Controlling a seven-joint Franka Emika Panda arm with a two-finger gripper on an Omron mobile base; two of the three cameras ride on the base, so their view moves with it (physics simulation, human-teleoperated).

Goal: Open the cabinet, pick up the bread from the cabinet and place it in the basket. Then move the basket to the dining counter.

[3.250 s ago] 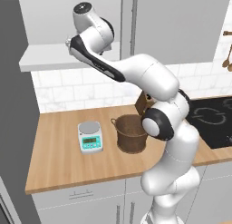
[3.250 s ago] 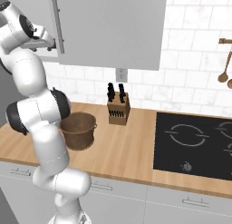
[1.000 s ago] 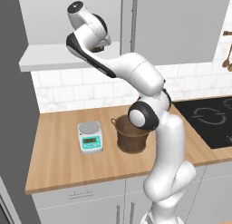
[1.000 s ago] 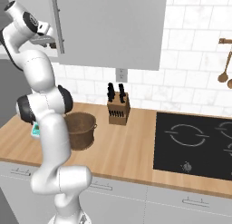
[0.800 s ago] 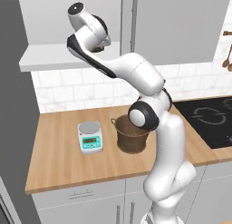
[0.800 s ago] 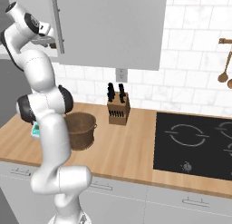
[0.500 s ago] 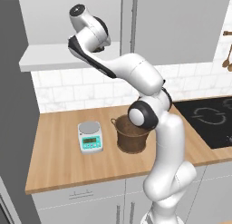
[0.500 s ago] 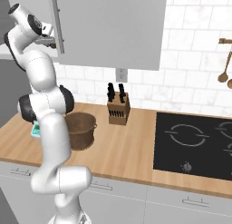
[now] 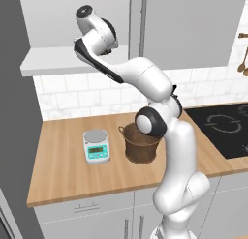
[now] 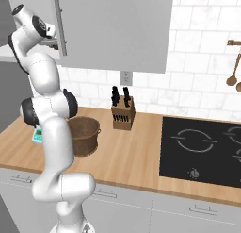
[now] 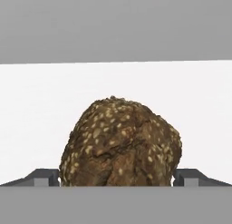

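- In the hand view the bread (image 11: 120,143), a brown seeded round loaf, sits dead centre between the two dark fingertips (image 11: 41,177), one at about 8 o'clock of it and the other at 4 o'clock.
- The gripper (image 11: 117,180) has its jaws spread wide, one on each flank of the loaf; whether they touch the crust cannot be told.
- The bread shows against the white inside of the cabinet (image 10: 113,29), with a grey band across 12 o'clock of it.
- In the left base view the arm reaches up to 11 o'clock, its hand at the open cabinet (image 9: 72,25) above the counter.
- The basket (image 9: 140,145) stands upright on the wood counter (image 9: 63,170), at 6 o'clock below the hand, just at 3 o'clock of a small kitchen scale (image 9: 96,145).
- In the right base view the basket (image 10: 84,135) is partly behind the arm; a knife block (image 10: 122,112) stands at 2 o'clock of it by the white tiled wall (image 10: 197,86).
- A black hob (image 10: 202,149) lies at 3 o'clock on the counter (image 10: 132,166).
- Bare wood lies between basket and hob; a dark tall panel (image 9: 14,136) bounds the counter at 9 o'clock.
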